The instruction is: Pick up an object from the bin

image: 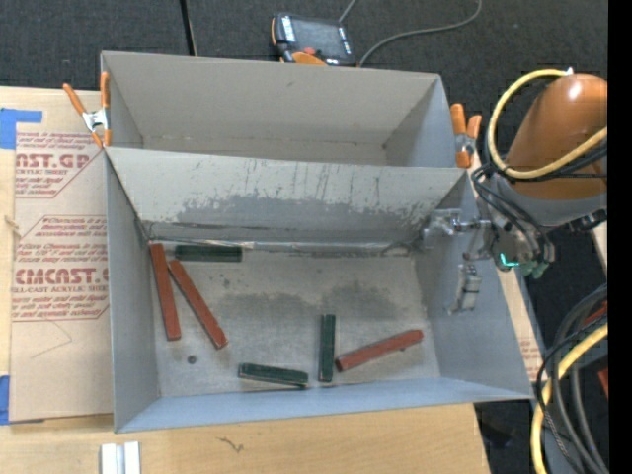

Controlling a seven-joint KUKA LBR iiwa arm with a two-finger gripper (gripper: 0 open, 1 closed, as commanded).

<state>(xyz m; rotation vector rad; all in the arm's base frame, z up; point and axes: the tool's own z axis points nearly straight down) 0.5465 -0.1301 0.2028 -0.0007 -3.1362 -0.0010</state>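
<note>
Gripper [462, 299] at bin [296, 97] right wall | grip: cannot tell | nearest: red stick [380, 351], green stick [327, 347] just beside its left end | more sticks [197, 304] lie further left

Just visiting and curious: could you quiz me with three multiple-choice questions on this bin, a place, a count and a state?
1. Where is the gripper? A over the right wall; B over the left wall; C mid-bin.
2. How many red sticks are in the bin? A one; B three; C five.
3. How do the sticks lie? A upright; B heaped; C flat, spread out.
Answers: 1 A, it hangs beside the right slope; 2 B, two at left, one front right; 3 C, each rests on the floor.
</note>
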